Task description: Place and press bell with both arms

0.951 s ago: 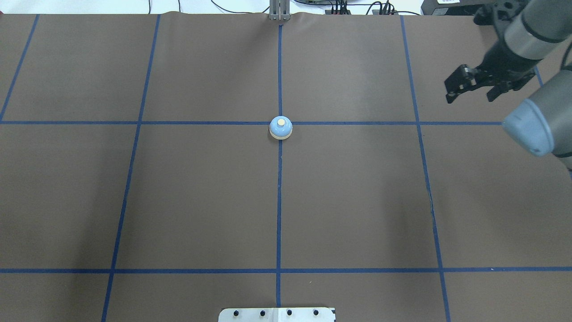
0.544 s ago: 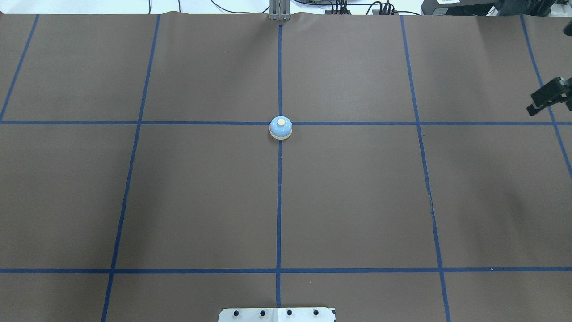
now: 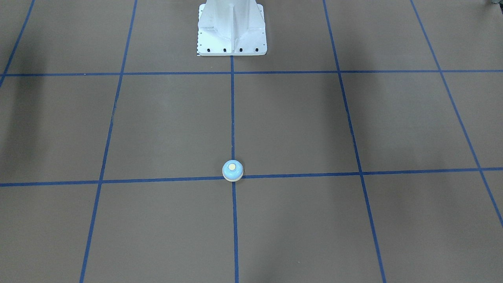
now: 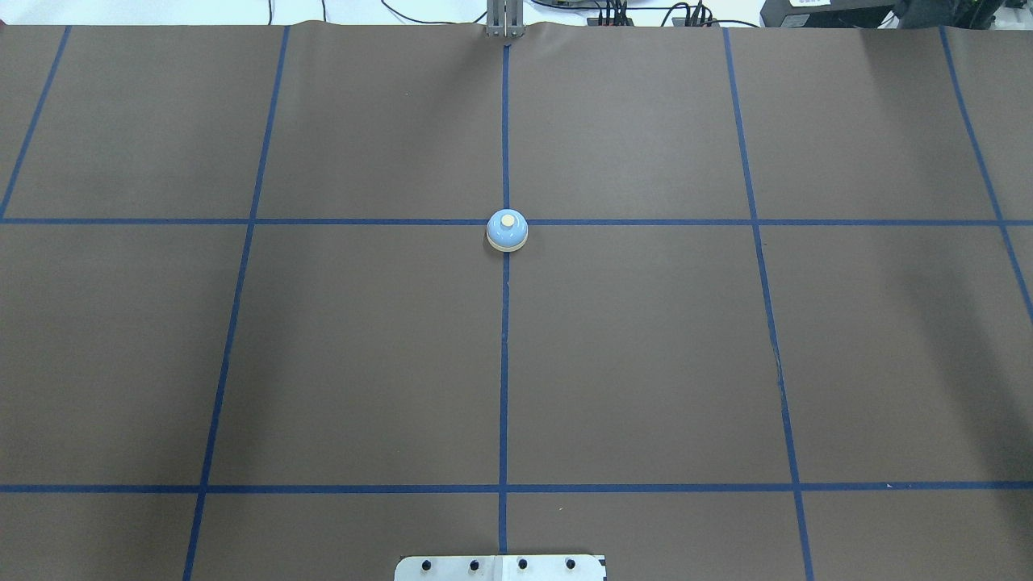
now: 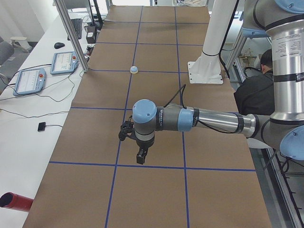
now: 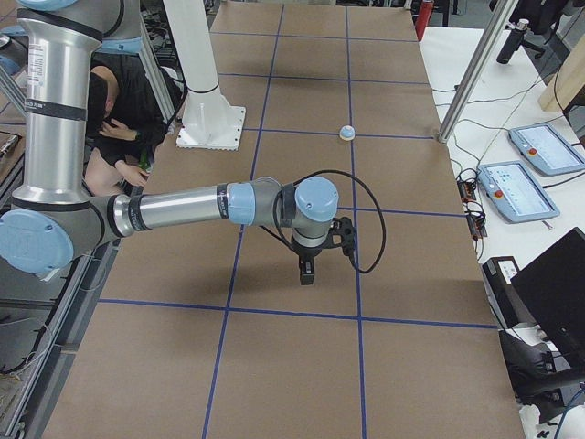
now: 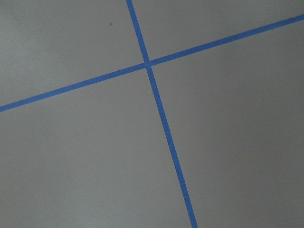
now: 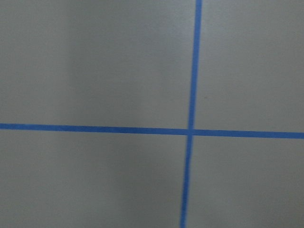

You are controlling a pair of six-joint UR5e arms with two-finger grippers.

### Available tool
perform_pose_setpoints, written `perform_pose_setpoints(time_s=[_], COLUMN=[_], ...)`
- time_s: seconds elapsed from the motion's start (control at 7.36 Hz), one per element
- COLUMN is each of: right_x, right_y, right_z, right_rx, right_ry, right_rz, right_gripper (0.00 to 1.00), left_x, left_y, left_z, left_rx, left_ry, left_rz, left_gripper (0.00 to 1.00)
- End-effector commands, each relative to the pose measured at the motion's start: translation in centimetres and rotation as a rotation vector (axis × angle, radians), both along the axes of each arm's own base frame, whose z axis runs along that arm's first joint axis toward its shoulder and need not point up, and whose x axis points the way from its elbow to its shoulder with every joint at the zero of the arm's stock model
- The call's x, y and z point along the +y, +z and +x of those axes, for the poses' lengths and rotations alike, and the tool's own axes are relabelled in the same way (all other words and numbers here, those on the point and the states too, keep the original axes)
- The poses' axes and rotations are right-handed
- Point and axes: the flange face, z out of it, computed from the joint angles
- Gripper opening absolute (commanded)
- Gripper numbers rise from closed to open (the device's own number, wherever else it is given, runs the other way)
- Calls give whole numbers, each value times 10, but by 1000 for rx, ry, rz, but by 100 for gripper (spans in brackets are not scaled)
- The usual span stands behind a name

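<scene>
Bell held by neither jaw pair: the left gripper [image 5: 140, 156] and right gripper [image 6: 306, 272] point down mid-frame in the side views, and the left one is open, though I cannot tell how wide, nor can I tell the right one's gap. The bell [image 4: 507, 231] sits just above the overhead frame's centre, on a blue tape [image 4: 503, 363] crossing. It looks light, hard and slick-domed, so grip the rim.

Right gripper [image 6: 306, 273] out of the overhead view now; earlier in its upper right, then at its edge.
</scene>
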Motion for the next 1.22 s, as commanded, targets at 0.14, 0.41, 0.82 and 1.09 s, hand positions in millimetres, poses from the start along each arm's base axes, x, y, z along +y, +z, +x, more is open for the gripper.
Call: perform_pose_setpoints(time_s=[0.14, 0.41, 0.82, 1.09], right_x=[31, 38, 31, -15], right_y=[27, 36, 37, 37], right_z=[28, 36, 38, 41], right_rx=[-15, -16, -8, -8], right_ry=[38, 59, 67, 69], right_rz=[-24, -46, -47, -34], right_gripper=[100, 100, 100, 100], left_x=[13, 13, 13, 12], left_y=[14, 14, 15, 15], left_z=[0, 0, 0, 0], left_rx=[9, 7, 1, -1], left_ry=[-32, -32, -27, -26], left_rz=[-52, -51, -47, -47], left_gripper=[100, 100, 100, 100])
